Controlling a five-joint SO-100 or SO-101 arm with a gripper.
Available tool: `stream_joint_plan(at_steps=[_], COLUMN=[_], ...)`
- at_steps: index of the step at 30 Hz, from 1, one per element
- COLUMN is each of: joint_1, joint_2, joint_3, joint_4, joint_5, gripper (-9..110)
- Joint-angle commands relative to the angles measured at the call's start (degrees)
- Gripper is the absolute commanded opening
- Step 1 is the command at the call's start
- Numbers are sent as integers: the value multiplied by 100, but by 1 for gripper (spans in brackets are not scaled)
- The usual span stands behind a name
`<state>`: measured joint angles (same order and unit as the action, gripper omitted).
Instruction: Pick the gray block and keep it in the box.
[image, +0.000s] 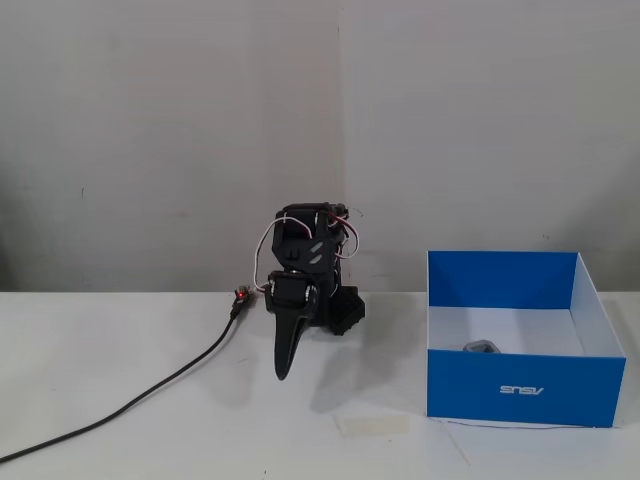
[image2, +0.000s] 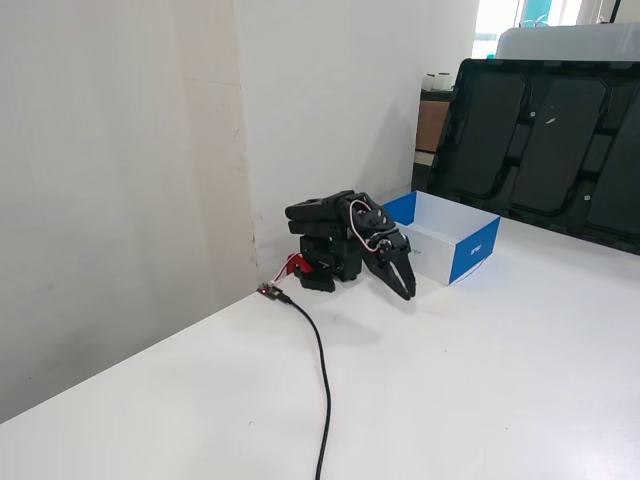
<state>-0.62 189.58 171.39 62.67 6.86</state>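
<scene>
The gray block (image: 481, 347) lies inside the blue box (image: 520, 385), so the placing looks done. The gripper (image: 282, 372), fingers pressed together and empty, hangs folded near the table's back edge, seemingly parked.

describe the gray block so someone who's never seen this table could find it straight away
Find the big blue box on the white table, to the right of the black arm in a fixed view. On its white floor, just behind the front wall, sits the gray block. It is the only thing in there, small and dull gray.
</scene>
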Motion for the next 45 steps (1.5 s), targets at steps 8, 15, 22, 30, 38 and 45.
stream_joint_plan(at_steps=[8,15,22,30,38,45], joint_1=[70,132,141,167,167,167], joint_2=[686,686,686,686,686,686], joint_3=[167,281,290,290,290,290], joint_4=[114,105,114,114,114,114], joint_5=[-70,-70,-9,9,9,9], gripper=[0,0,0,4,2,1])
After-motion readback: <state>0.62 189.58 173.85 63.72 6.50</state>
